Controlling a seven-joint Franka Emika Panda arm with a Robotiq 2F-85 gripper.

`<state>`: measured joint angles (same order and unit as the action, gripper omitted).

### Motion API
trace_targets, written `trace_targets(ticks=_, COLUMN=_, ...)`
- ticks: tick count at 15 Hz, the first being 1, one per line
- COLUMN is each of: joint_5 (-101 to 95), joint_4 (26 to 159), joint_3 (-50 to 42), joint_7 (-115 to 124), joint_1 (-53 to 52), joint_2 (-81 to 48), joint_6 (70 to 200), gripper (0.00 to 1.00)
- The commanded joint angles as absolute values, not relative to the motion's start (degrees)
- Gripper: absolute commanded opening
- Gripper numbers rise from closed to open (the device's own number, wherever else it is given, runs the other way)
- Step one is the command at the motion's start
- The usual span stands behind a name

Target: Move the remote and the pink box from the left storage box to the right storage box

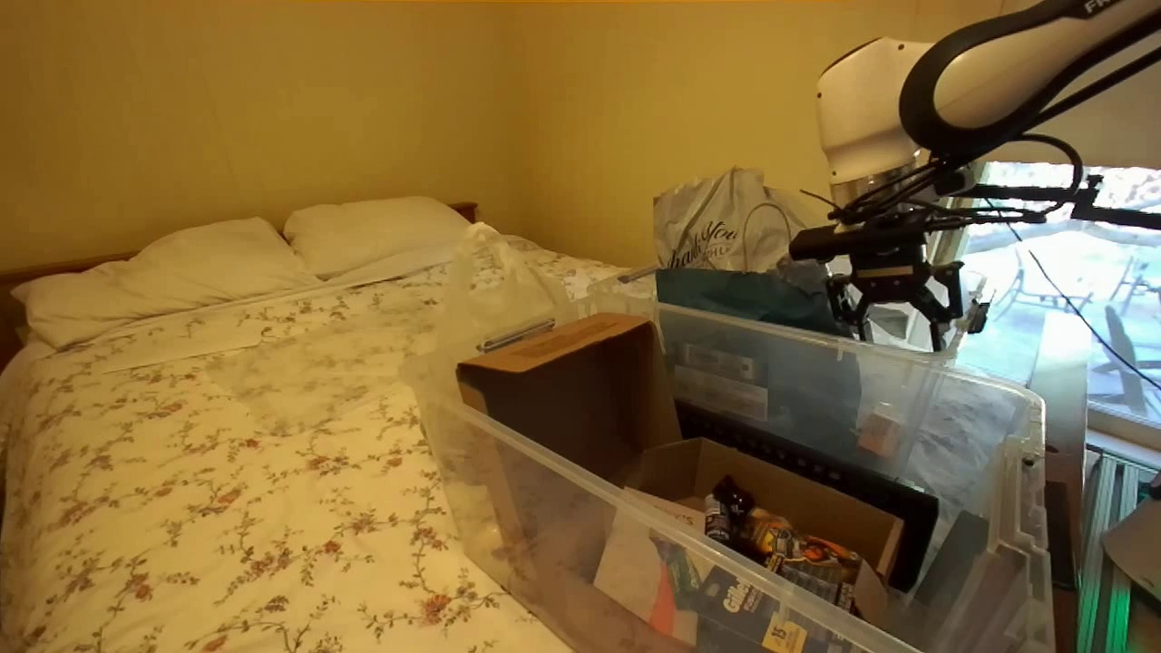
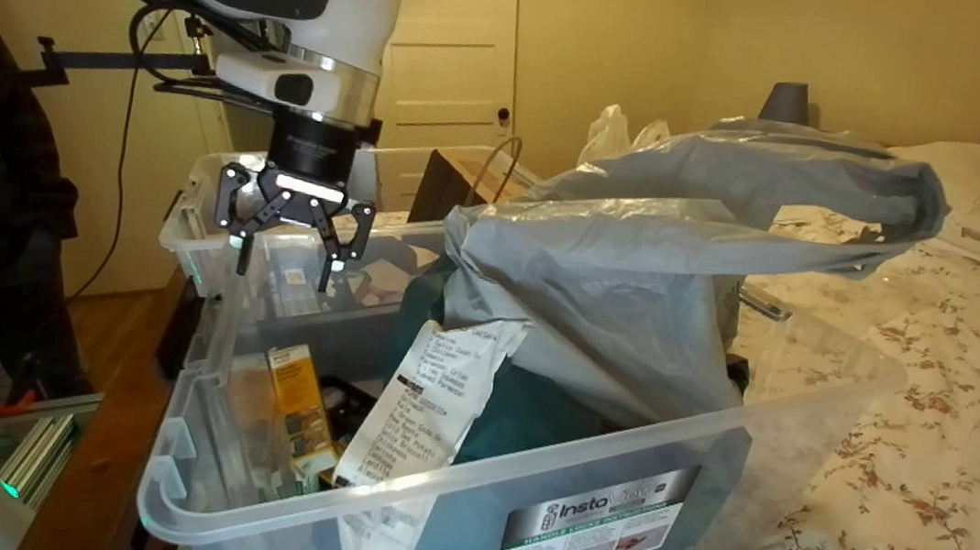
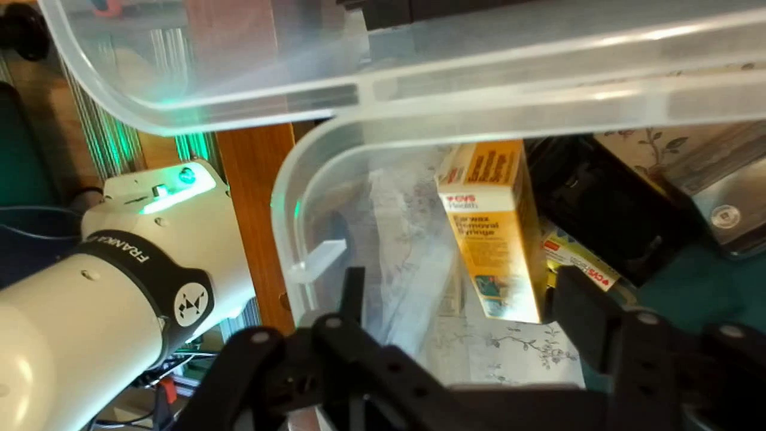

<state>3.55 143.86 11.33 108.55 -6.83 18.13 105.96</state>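
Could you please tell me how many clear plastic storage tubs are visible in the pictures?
2. One tub holds the Gillette pack; another tub, beside it, holds the grey plastic bag and earwax syringe box. I see no third, though one could be hidden.

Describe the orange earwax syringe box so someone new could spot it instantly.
In an exterior view, find the near, labelled clear tub. Inside, image-left of the long receipt, is the orange box. Its colour and "Earwax Removal Syringe" lettering distinguish it from the black object alongside.
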Motion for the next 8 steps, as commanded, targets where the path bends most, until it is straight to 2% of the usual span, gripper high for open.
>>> trace_targets(ticks=1, joint_5=6.42, joint_4=144.20, joint_3=14.02, joint_7=116.78, joint_1=-7.35, joint_2=23.81, joint_6=107.92, gripper=1.00)
trace_targets(ticks=6, joint_5=2.02, joint_4=137.74, joint_3=21.17, joint_7=115.60, joint_1=-10.51, joint_2=27.08, joint_6=107.09, gripper=1.00)
trace_targets(ticks=8, joint_5=3.86, joint_4=138.52, joint_3=19.62, joint_7=113.21, joint_1=-9.72, joint_2=26.34, joint_6=106.34, gripper=1.00)
